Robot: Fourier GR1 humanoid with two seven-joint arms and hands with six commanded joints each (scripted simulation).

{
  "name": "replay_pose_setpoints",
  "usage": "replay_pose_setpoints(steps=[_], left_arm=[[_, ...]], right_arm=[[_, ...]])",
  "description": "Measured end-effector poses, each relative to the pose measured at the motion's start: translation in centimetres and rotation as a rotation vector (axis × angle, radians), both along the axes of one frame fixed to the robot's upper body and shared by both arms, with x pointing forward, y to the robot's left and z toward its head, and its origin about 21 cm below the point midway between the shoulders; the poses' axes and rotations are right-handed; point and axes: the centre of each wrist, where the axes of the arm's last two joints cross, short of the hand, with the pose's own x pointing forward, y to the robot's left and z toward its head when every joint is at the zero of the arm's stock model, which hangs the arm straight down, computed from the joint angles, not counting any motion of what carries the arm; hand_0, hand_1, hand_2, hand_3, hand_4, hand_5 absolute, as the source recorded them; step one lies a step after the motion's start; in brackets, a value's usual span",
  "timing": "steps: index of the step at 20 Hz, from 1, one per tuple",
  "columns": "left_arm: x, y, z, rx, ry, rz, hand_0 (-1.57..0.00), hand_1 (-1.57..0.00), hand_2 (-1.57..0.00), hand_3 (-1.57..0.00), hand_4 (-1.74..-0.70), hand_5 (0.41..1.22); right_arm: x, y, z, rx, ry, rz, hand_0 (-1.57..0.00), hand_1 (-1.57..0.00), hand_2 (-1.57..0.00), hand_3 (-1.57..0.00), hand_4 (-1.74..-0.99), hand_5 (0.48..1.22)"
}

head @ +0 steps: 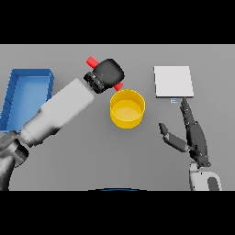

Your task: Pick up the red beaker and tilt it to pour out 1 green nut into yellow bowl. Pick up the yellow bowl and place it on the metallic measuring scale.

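A blue tray (27,94) lies at the far left of the grey bench (92,156), its inside bare.

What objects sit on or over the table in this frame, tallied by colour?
Red: 1, the red beaker, held in the left hand
Yellow: 1, the yellow bowl
Blue: 1, the blue bin
Metallic: 1, the measuring scale, just beyond the open right hand
Total: 4
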Motion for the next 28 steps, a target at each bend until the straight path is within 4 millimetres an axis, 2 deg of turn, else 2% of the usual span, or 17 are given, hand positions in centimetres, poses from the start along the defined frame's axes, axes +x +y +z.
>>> replay_pose_setpoints(steps=[1, 7, 9, 11, 12, 15, 18, 21, 23, 25, 28], left_arm=[[-0.3, -0.9, 0.0, 0.037, -0.015, -0.019, -1.57, -1.57, -1.57, -1.51, -1.73, 1.22], [-0.2, -1.9, 0.9, 0.266, -0.113, -0.145, -1.57, -1.57, -1.57, -1.56, -1.74, 1.221], [-0.3, -2.2, 0.9, 0.324, -0.139, -0.186, -1.57, -1.57, -1.57, -1.56, -1.74, 1.221], [-0.4, -2.5, 0.0, 0.394, -0.165, -0.216, -1.57, -1.57, -1.57, -1.56, -1.74, 1.221], [-0.4, -2.8, 0.3, 0.415, -0.187, -0.239, -1.57, -1.57, -1.57, -1.57, -1.73, 1.221], [-0.4, -3.1, 0.5, 0.481, -0.216, -0.284, -1.57, -1.57, -1.57, -1.57, -1.73, 1.221], [-0.6, -4.5, 1.1, 0.548, -0.301, -0.321, -1.57, -1.57, -1.57, -1.57, -1.73, 1.221], [-0.6, -6.0, 3.3, 0.61, -0.358, -0.379, -1.57, -1.57, -1.57, -1.57, -1.73, 1.221], [0.6, -6.0, 7.4, 0.651, -0.434, -0.362, -1.57, -1.57, -1.57, -1.57, -1.73, 1.221], [1.4, -6.0, 11.2, 0.605, -0.482, -0.303, -1.57, -1.57, -1.57, -1.57, -1.72, 1.221], [3.3, -3.4, 16.6, 0.485, -0.539, -0.164, -1.57, -1.57, -1.57, -1.57, -1.72, 1.221]], right_arm=[[0.1, 0.4, -0.2, -0.013, 0.001, -0.003, 0.0, 0.0, 0.0, 0.0, -1.205, 0.584], [0.4, 0.5, 0.2, -0.003, -0.025, -0.014, 0.0, 0.0, 0.0, 0.0, -1.148, 0.566], [0.0, 0.4, -0.1, 0.007, -0.026, -0.004, 0.0, 0.0, 0.0, 0.0, -1.135, 0.567], [0.1, 0.3, 0.2, 0.009, -0.023, -0.011, 0.0, 0.0, 0.0, 0.0, -1.129, 0.566], [0.4, 0.7, -0.1, 0.002, -0.008, -0.011, 0.0, 0.0, 0.0, 0.0, -1.132, 0.573], [0.3, 0.4, 0.2, 0.0, -0.027, -0.006, 0.0, 0.0, 0.0, 0.0, -1.135, 0.58], [0.4, -0.2, 0.4, -0.005, -0.023, -0.015, 0.0, 0.0, 0.0, 0.0, -1.128, 0.575], [0.2, 0.3, 0.4, -0.006, -0.039, -0.019, 0.0, 0.0, 0.0, 0.0, -1.137, 0.568], [0.1, 0.5, 0.3, 0.006, -0.033, -0.019, 0.0, 0.0, 0.0, 0.0, -1.135, 0.563], [0.2, 0.3, 0.3, -0.014, -0.036, -0.025, 0.0, 0.0, 0.0, 0.0, -1.13, 0.554], [0.7, 0.9, 0.4, 0.001, -0.048, 0.006, 0.0, 0.0, 0.0, 0.0, -1.117, 0.554]])
